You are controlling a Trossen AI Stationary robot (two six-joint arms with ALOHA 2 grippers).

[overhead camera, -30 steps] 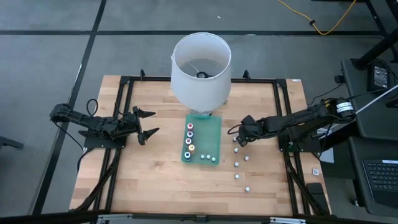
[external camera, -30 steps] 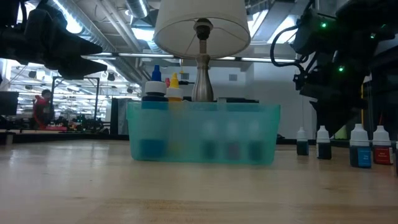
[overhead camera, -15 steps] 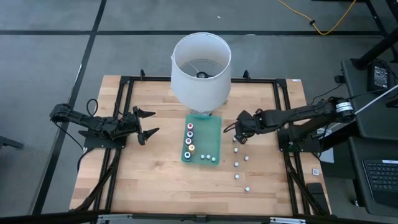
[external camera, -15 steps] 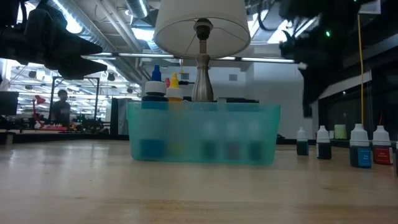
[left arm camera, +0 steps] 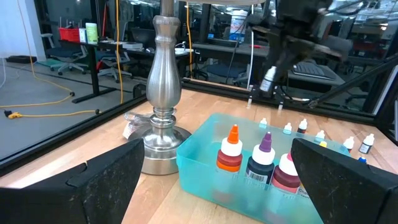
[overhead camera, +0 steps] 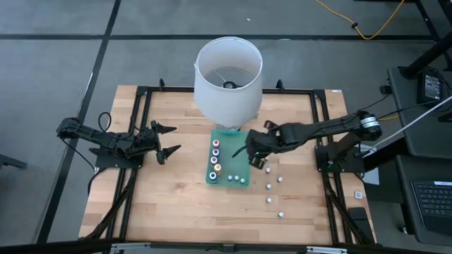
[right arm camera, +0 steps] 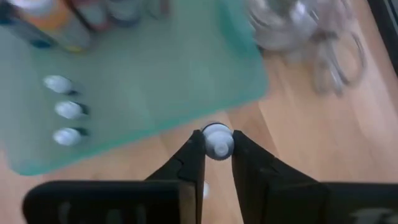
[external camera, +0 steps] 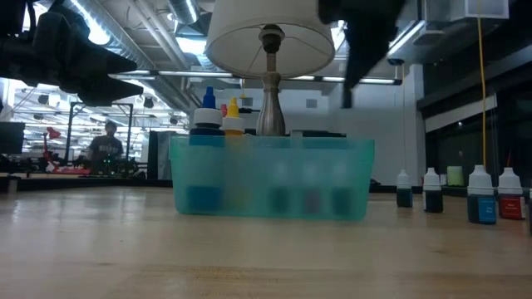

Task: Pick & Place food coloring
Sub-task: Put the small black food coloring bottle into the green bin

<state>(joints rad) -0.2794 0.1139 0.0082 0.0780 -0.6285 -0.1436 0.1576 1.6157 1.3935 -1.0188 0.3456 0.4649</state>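
A teal tray (overhead camera: 237, 145) holds several food coloring bottles (overhead camera: 215, 158) with coloured caps and three white-capped ones (overhead camera: 236, 178). Several more small bottles (overhead camera: 269, 186) stand upright on the table to the tray's right. My right gripper (overhead camera: 255, 161) hovers over the tray's right edge, shut on one white-capped bottle (right arm camera: 217, 142); the left wrist view also shows that bottle (left arm camera: 268, 79) held high in the air. My left gripper (overhead camera: 169, 140) waits open and empty to the left of the tray. My right gripper pinches the small bottle just below its white cap (right arm camera: 217, 149) between its two fingers (right arm camera: 194, 155). The fingers come from above, pointing down. The bottle is upright, cap up, lifted clear of the table, above the tray's right edge.
A lamp with a white shade (overhead camera: 227, 76) and metal base (left arm camera: 163, 93) stands just behind the tray. A black frame (overhead camera: 318, 95) runs along the table's sides. Bare wood lies in front of the tray.
My right gripper has risen from the row of loose bottles and gone toward the table's left, to the tray's right edge, carrying one white-capped bottle lifted clear of the table.
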